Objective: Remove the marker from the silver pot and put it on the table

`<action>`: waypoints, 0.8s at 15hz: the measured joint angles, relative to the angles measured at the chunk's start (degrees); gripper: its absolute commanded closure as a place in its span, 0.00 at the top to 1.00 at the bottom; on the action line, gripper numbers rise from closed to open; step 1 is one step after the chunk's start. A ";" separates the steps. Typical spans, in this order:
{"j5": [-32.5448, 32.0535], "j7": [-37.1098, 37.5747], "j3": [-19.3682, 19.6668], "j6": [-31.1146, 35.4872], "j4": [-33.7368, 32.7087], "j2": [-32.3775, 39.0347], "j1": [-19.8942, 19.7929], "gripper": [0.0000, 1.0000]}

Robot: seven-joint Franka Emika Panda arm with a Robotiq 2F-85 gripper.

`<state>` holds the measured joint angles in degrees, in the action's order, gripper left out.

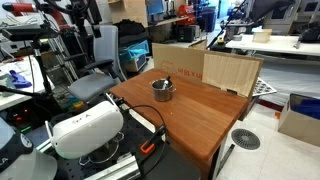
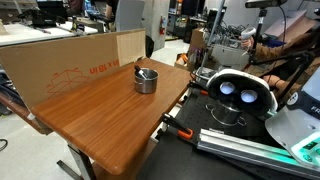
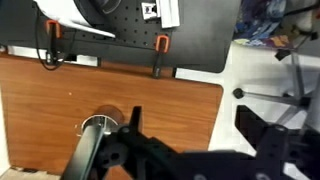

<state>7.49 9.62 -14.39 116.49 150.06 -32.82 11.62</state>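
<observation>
The silver pot (image 1: 163,89) stands on the reddish-brown table (image 1: 200,115) near its back edge and shows in both exterior views (image 2: 146,79). The marker (image 1: 165,82) leans inside it, its tip sticking up over the rim (image 2: 141,70). In the wrist view my gripper (image 3: 195,125) is open and empty, high above the table's edge (image 3: 150,90). The pot (image 3: 97,127) lies at the lower left, partly hidden by the left finger. I can make out the gripper in only the first of the exterior views.
A pale plywood board (image 1: 231,71) and a cardboard sheet (image 2: 70,65) stand along the table's back edge. Orange clamps (image 3: 160,45) hold the table beside the black robot base plate (image 3: 130,35). An office chair (image 1: 100,80) stands nearby.
</observation>
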 measured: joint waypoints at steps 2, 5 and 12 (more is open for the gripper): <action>-0.99 0.00 0.31 1.23 -0.18 0.66 -0.71 1.00; -2.53 0.00 0.81 3.08 -1.11 2.54 -2.05 1.00; -5.21 0.00 2.95 7.29 -5.78 9.57 -4.53 1.00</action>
<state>2.28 9.62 -11.44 123.78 144.28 -23.25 7.09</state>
